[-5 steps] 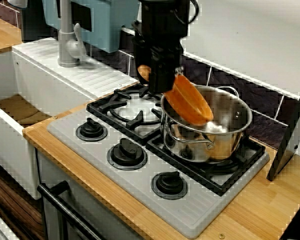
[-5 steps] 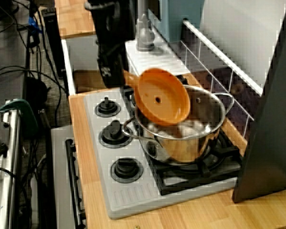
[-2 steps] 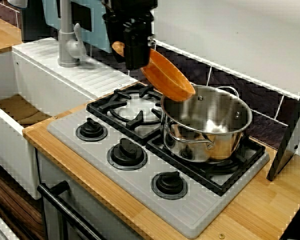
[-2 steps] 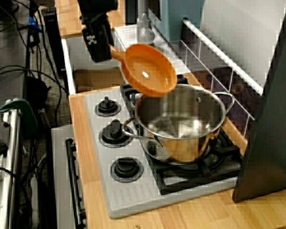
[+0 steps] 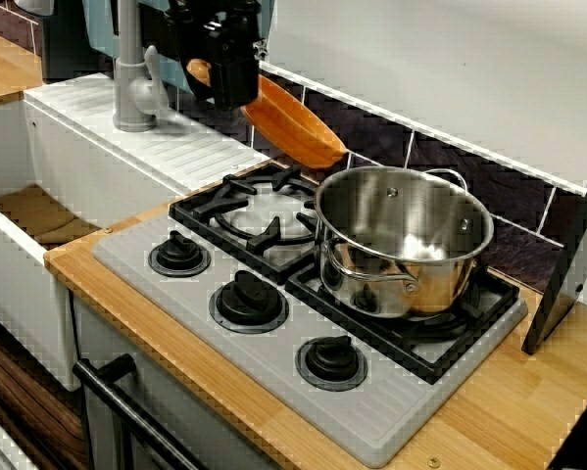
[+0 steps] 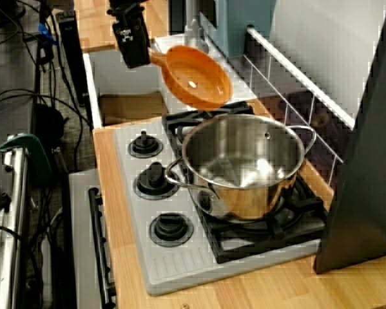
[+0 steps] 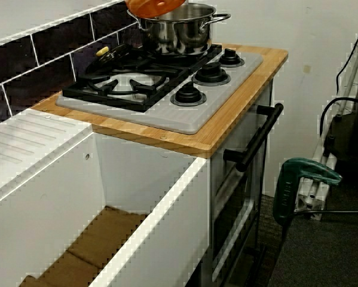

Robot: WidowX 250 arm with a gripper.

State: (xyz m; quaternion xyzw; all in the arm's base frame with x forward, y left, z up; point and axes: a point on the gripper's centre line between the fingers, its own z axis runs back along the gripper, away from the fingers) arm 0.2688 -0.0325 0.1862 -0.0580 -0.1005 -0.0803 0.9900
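Lifted away from the pot, orange pan hangs tilted from gripper.

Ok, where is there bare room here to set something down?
Free: burner grate beside the pot; ribbed drainboard between tap and hob; wooden counter right of the hob. Crowded: above the hob's back corner, where the end effector holds an orange bowl.

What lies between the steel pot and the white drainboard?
A bare black burner grate, in the view from the front; the tool holds the orange pan over it.
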